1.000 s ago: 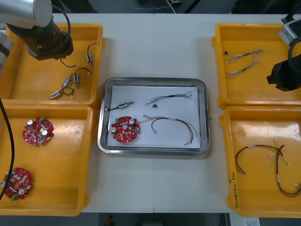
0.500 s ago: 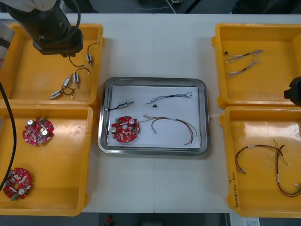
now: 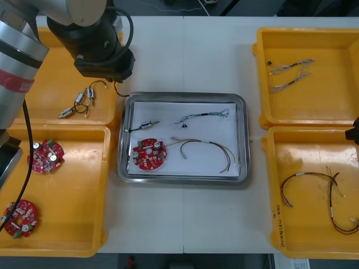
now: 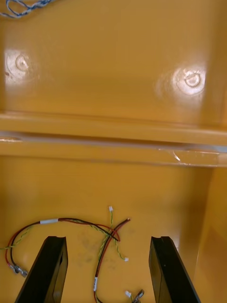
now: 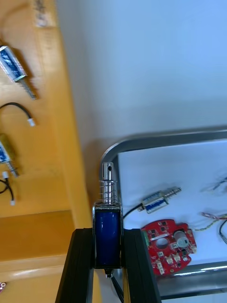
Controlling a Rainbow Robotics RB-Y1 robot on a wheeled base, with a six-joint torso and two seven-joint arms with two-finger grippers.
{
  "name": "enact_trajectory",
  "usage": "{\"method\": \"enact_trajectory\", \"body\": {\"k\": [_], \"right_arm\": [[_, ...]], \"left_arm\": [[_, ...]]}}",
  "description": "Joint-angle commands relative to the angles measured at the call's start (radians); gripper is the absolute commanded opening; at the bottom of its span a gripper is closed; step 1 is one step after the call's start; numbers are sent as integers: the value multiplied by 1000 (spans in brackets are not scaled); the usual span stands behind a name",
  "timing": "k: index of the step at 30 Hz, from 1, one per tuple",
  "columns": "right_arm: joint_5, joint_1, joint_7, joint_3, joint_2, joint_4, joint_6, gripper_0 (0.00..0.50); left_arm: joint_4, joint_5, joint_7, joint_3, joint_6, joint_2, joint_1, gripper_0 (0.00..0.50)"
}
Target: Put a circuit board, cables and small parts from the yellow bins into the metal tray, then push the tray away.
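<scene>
The left jaws grip a small metal part [image 5: 108, 215], blue-bodied with a spring at its tip, upright between the two black fingers [image 5: 80, 255]. It hangs above the far left corner of the metal tray [image 3: 182, 96], just beside the wall of the far left yellow bin [image 3: 33, 95], where more small parts [image 3: 84, 101] lie. The left arm [image 3: 98, 47] reaches over that spot. The tray sits mid-surface between the bins, white inside, holding a red circuit board [image 3: 149, 153], another metal part [image 3: 147, 125], a blue and white cable [image 3: 205, 116] and a red and yellow cable [image 3: 207, 150]. The right jaws stand open and empty over the near right bin [image 4: 113, 180], above its red and yellow cables [image 4: 101, 232]. Two more boards [image 3: 45, 156] lie in the near left bin [image 3: 73, 224].
</scene>
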Motion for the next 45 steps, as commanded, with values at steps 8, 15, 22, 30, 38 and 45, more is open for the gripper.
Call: {"method": "enact_trajectory", "body": {"k": [8,15,22,30,38,45], "right_arm": [[-47,121,-56,-53,-39,-99,3,500],[-67,141,-74,-66,-39,-99,3,500],[-82,174,-103,-75,-39,-99,3,500],[-98,188,-129,-73,-39,-99,3,500],[-108,188,-140,-73,-39,-99,3,500],[-116,188,-146,-75,-39,-99,3,500]], "left_arm": [[-57,47,132,-153,-88,-89,-36,0],[-15,61,148,-223,-163,-109,-36,0],[46,70,146,-286,-229,-126,-36,0],[84,77,148,-357,-275,-126,-36,0],[149,91,145,-403,-345,-126,-36,0],[180,96,142,-427,-385,-126,-34,0]]}}
